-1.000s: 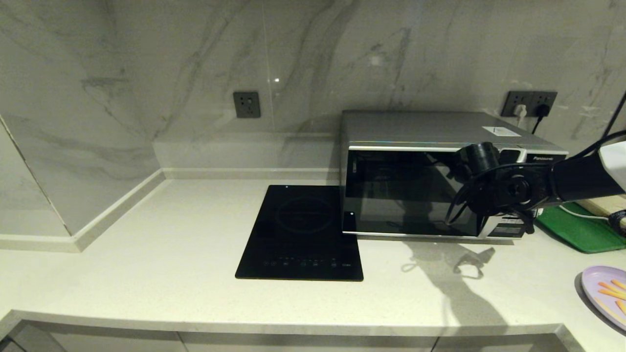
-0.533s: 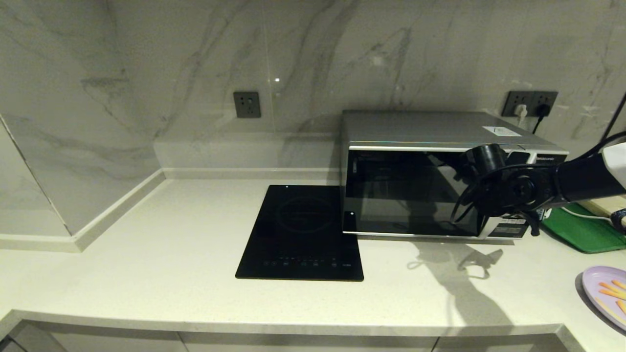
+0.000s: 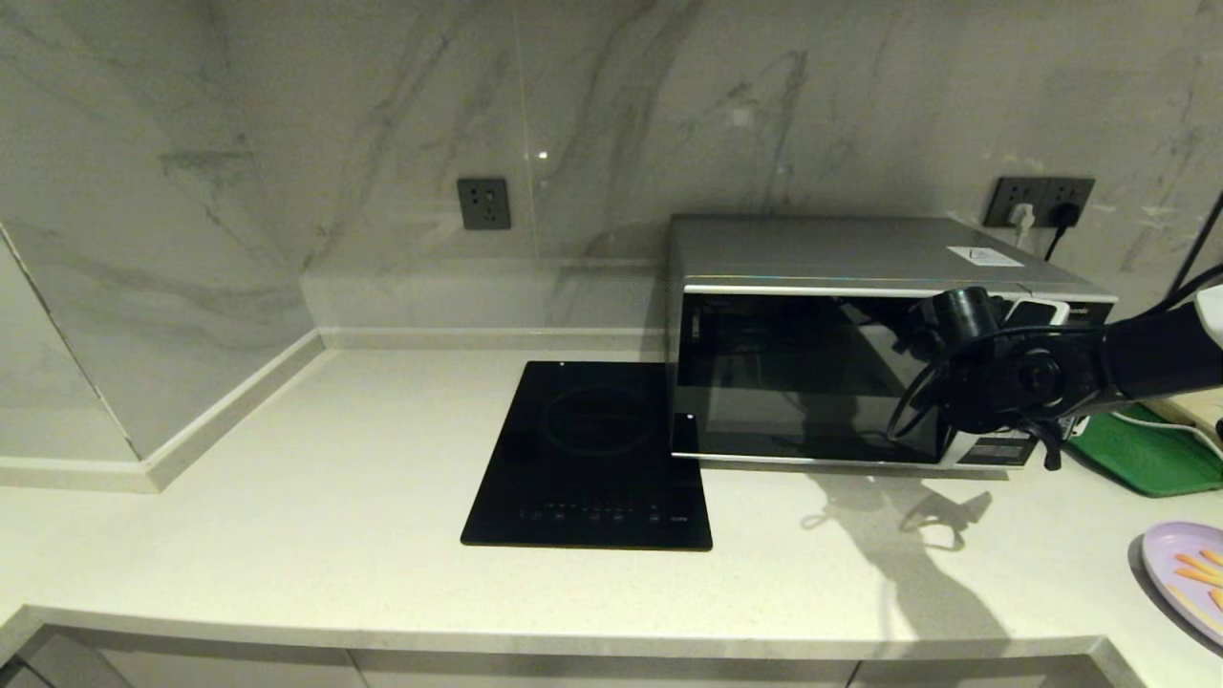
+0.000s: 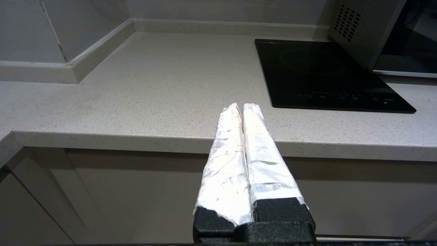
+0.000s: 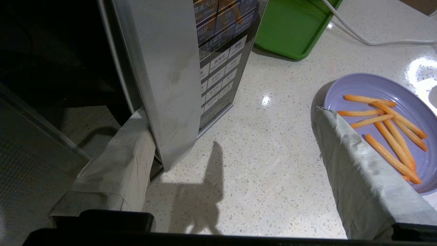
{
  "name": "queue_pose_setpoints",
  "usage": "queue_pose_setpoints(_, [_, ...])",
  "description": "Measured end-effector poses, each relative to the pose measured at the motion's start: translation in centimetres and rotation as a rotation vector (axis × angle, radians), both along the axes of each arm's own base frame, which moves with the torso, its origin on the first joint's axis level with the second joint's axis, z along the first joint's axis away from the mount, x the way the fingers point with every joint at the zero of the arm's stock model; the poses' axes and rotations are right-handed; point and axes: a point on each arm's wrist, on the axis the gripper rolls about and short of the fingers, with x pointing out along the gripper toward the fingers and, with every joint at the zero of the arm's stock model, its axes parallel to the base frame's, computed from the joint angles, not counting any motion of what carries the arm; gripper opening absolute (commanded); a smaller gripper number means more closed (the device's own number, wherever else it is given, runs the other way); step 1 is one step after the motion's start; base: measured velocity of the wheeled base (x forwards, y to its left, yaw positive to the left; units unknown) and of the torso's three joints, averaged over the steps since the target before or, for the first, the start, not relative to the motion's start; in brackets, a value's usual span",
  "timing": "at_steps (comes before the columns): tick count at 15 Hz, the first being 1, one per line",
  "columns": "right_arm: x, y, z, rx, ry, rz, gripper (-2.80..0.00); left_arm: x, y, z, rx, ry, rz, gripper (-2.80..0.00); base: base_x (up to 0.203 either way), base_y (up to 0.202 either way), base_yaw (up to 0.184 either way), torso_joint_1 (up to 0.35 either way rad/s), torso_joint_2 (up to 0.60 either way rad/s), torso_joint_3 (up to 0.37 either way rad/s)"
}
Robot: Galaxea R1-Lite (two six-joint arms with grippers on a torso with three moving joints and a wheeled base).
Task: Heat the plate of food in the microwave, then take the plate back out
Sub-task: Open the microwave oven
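Observation:
The silver microwave (image 3: 803,373) stands at the back right of the counter, its dark door facing me. My right gripper (image 3: 1040,435) is open at the door's right edge. In the right wrist view one of its fingers (image 5: 119,160) is tucked behind the door's silver trim (image 5: 160,78), beside the keypad (image 5: 218,65), and the right gripper (image 5: 228,114) holds nothing. The lilac plate (image 3: 1170,564) with orange fries (image 5: 392,143) lies on the counter at the front right, and the other finger overlaps the plate's rim (image 5: 358,80) in that view. My left gripper (image 4: 241,106) is shut and empty, parked low before the counter's front edge.
A black induction cooktop (image 3: 588,454) lies left of the microwave. A green tray (image 3: 1142,454) with a white cable (image 5: 362,34) over it sits right of the microwave. Wall sockets (image 3: 1037,201) are behind. The counter's front edge (image 4: 102,138) runs across the left wrist view.
My right arm has shifted to the right along the microwave's front. The door is still shut.

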Motion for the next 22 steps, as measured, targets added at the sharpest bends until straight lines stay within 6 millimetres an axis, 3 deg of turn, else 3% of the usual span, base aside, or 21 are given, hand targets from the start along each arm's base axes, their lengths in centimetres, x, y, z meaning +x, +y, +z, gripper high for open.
queue_pose_setpoints(9, [-3.4,0.1,0.9,0.006,0.033,0.018,0.0,0.0,0.0,0.0,0.0,0.0,0.0,-2.8,0.0,0.0,0.0,0.0,0.0,0.0])
queue_pose_setpoints(11, [-4.0,1.3,1.0,0.028,0.048,0.087,0.0,0.0,0.0,0.0,0.0,0.0,0.0,-2.8,0.0,0.0,0.0,0.0,0.0,0.0])
queue_pose_setpoints(14, [-6.3,5.4,3.0,0.093,0.045,0.317,0.0,0.0,0.0,0.0,0.0,0.0,0.0,-2.8,0.0,0.0,0.0,0.0,0.0,0.0])
queue_pose_setpoints(15, [-7.6,6.9,4.1,0.106,0.037,0.407,-2.8,0.0,0.0,0.0,0.0,0.0,0.0,-2.8,0.0,0.0,0.0,0.0,0.0,0.0])
queue_pose_setpoints(18, [-12.4,10.1,7.5,0.125,0.004,0.652,-2.8,0.0,0.0,0.0,0.0,0.0,0.0,-2.8,0.0,0.0,0.0,0.0,0.0,0.0])
queue_pose_setpoints(22, [-17.3,9.6,12.7,0.197,-0.102,0.813,-2.8,0.0,0.0,0.0,0.0,0.0,0.0,-2.8,0.0,0.0,0.0,0.0,0.0,0.0])
